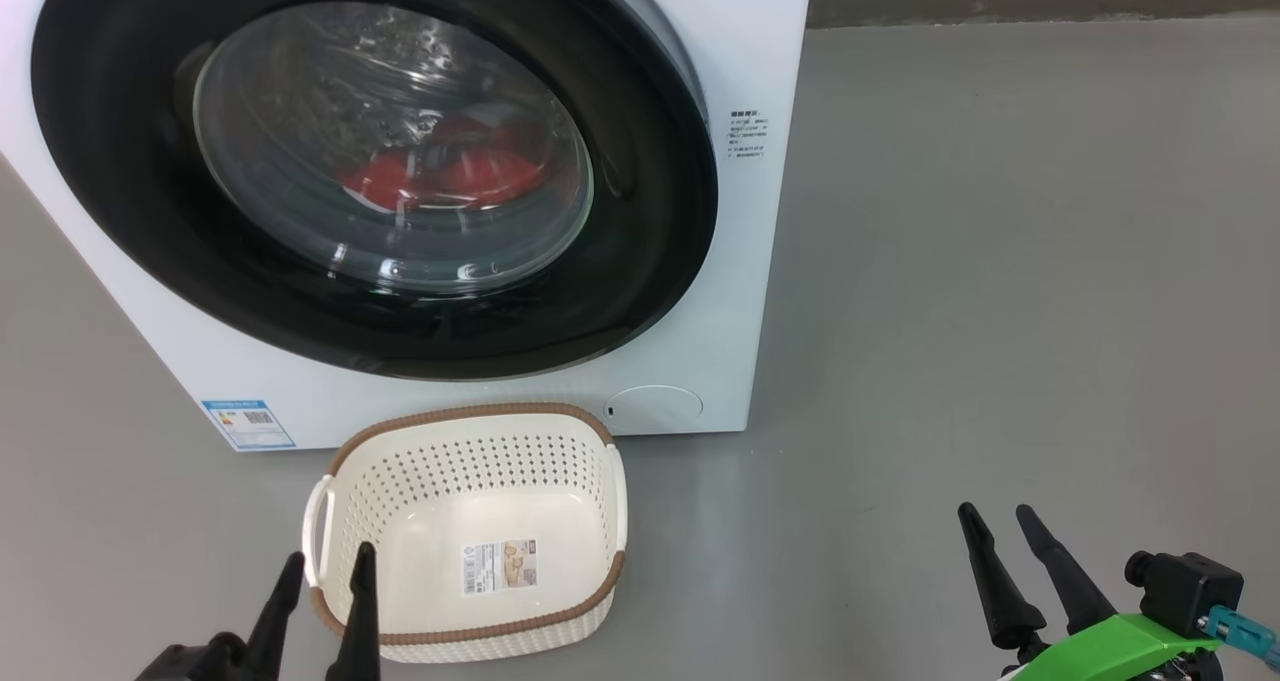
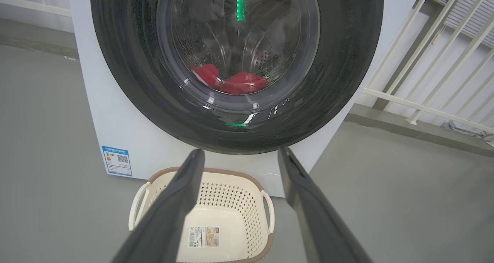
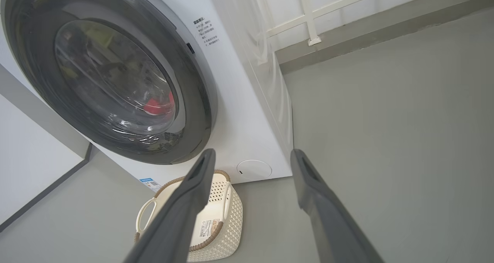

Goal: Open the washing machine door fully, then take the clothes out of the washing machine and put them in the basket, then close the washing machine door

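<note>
Head cam, looking down: you face a white washing machine [image 1: 740,291] on a grey floor [image 1: 1000,261], filling the upper left of the view. Its door [image 1: 110,191], a wide glossy black ring w/ a bulging clear glass ctr, lies shut, flush against the machine front. Thru the glass you see the clothes [image 1: 440,176]: a bright red heap low in the steel drum, inside the machine. A small blue label [image 1: 247,424] sits at the machine's lower left corner, and a round white flap [image 1: 655,406] at its lower right.

The basket [image 1: 470,413] is cream plastic w/ holes in its sides, a brown rim and white handles. It stands on the floor just in front of the machine, below the door. A paper label [image 1: 500,566] lies on its bare btm.

Your left gripper [image 1: 330,553] shows at btm left, dark fingers pointing up, tips over the basket's near left corner in this view. Its jaws are apart, holding nothing. Your right gripper [image 1: 993,509] shows at btm right over bare floor, well apart from basket and machine. Its jaws are likewise apart and empty, w/ a green part [image 1: 1110,651] on the arm behind it.

L wrist cam: fingers spread wide, basket between them, door straight ahead. R wrist cam: fingers spread wide, basket and the machine's front ahead, a white railing [image 3: 308,16] beyond the machine.
</note>
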You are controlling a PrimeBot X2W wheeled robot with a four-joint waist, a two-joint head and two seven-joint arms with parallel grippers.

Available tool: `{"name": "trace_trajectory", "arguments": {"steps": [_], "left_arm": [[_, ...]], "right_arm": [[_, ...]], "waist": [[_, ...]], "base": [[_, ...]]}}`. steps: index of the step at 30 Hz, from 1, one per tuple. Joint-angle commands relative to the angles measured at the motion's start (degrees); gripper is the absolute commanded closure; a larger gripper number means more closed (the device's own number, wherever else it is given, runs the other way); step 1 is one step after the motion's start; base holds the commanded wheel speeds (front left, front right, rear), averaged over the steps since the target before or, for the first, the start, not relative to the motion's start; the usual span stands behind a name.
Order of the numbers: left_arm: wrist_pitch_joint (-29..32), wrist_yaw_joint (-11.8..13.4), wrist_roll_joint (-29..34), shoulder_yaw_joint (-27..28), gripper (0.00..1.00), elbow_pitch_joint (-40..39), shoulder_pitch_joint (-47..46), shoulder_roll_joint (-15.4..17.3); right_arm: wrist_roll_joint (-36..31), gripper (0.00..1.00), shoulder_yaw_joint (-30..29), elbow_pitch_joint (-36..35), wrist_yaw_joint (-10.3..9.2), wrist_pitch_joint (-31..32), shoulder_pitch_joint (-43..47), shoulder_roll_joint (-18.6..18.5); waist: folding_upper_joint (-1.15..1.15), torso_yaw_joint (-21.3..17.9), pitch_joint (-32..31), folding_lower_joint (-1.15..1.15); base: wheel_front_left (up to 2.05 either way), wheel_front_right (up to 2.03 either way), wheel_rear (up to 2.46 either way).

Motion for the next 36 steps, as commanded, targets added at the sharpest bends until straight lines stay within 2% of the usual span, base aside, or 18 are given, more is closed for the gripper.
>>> {"name": "trace_trajectory", "arguments": {"steps": [1, 22, 27, 36], "left_arm": [[-0.9, 0.4, 2.3, 1.2, 0.0, -1.9, -0.4, 1.1], [-4.6, 0.6, 16.6, 1.6, 0.0, -2.4, -0.3, 1.2], [-5.2, 0.6, 18.1, 2.5, 0.0, -2.0, -0.4, 1.1], [-5.2, 0.3, 16.5, 3.9, 0.0, 0.2, -0.5, 0.8]], "right_arm": [[-1.9, 0.0, 1.4, -1.7, 0.07, -1.0, -0.6, -1.3], [-14.8, 0.0, 1.4, -2.9, 0.09, -4.6, 0.1, -2.4], [-16.8, 0.0, 0.8, -3.1, 0.09, -5.3, 0.4, -2.5], [-16.8, 0.0, -0.7, -3.2, 0.09, -5.3, 1.8, -1.6]], "waist": [[0.0, 0.0, 0.0, 0.0], [0.0, 0.0, 1.5, 0.0], [0.0, 0.0, 1.7, 0.0], [0.0, 0.1, 1.5, 0.0]], "base": [[0.0, 0.0, 0.0], [0.0, 0.0, 0.0], [0.0, 0.0, 0.0], [0.0, 0.0, 0.0]]}}
